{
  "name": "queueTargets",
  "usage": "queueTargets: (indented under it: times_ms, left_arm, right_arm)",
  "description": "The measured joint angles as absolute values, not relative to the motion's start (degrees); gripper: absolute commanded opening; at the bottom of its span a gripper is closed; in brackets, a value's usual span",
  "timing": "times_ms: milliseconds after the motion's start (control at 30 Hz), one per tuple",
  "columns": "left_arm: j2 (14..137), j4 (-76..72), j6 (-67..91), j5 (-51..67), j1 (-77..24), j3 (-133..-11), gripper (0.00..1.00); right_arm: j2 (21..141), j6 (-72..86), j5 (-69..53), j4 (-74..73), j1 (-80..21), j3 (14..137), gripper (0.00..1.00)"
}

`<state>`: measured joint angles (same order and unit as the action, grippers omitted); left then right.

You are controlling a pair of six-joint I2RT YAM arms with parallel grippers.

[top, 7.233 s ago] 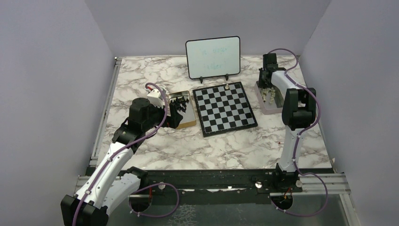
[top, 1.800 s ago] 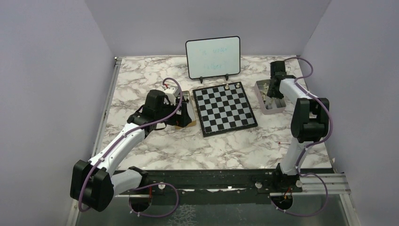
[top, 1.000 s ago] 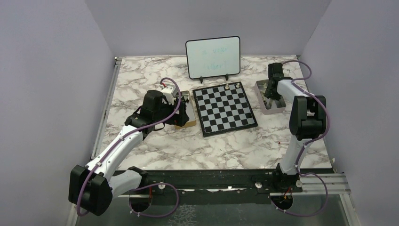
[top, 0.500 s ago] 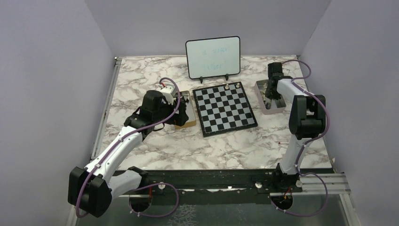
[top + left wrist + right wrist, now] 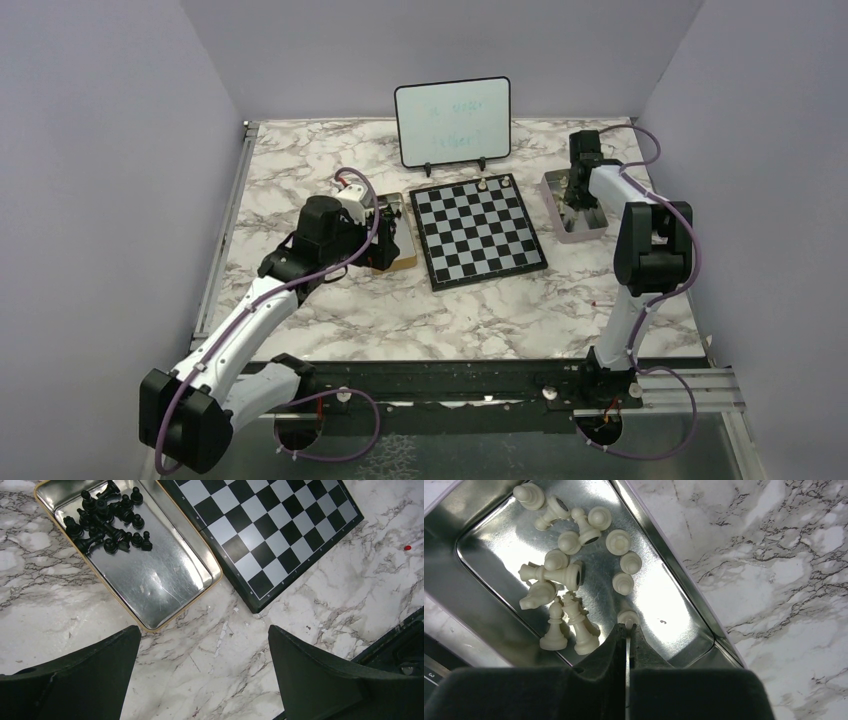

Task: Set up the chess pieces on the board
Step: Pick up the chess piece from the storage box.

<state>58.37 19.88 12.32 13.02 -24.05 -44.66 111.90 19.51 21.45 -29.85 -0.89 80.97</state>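
Observation:
The board (image 5: 478, 230) lies mid-table, and its corner shows in the left wrist view (image 5: 280, 535). Two pale pieces stand on its far edge. Several white chess pieces (image 5: 556, 575) lie and stand in a metal tray (image 5: 672, 567) at the right (image 5: 577, 238). My right gripper (image 5: 628, 626) reaches down into that tray (image 5: 577, 200), shut on the head of a small white pawn (image 5: 628, 616). My left gripper (image 5: 204, 628) hangs wide open over bare marble near the left tray (image 5: 388, 235), with nothing between its fingers.
A gold-rimmed metal tray (image 5: 165, 595) left of the board holds several black pieces (image 5: 107, 522). A whiteboard (image 5: 452, 121) on a stand sits behind the board. A small red bit (image 5: 408, 547) lies on the marble to the right.
My right gripper's jaws have closed on the white pawn in the tray. My left arm has moved slightly, still open.

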Motion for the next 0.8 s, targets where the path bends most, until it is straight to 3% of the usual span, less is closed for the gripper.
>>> queueTargets:
  times_ms: [800]
  left_arm:
    - [56.1, 20.0, 12.3, 11.9, -24.9, -44.5, 0.99]
  right_arm:
    - [102.9, 16.4, 14.1, -37.5, -0.9, 86.4, 0.01]
